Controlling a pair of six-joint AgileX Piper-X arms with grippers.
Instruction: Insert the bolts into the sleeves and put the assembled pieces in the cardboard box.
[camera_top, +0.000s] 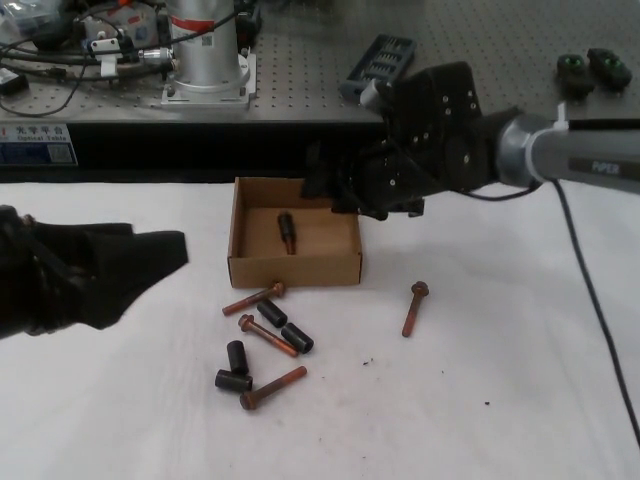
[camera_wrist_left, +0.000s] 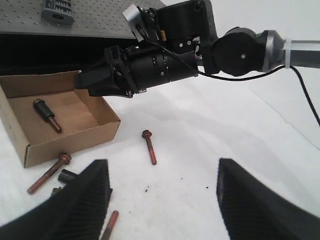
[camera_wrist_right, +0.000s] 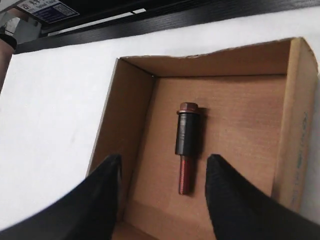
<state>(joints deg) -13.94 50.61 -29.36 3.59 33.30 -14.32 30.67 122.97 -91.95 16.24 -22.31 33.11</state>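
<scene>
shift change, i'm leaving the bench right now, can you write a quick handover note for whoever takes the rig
Left end effector: open, empty, to the left of the loose parts.
Right end effector: open, empty, above the cardboard box.
Done: one assembled piece lies in the box.
Left: four bolts and four sleeves lie loose on the white cloth in front of the box. Three bolts and the sleeves are in a cluster; the fourth bolt lies apart on the right arm's side. None of these is joined yet; all still need to be assembled and boxed.
</scene>
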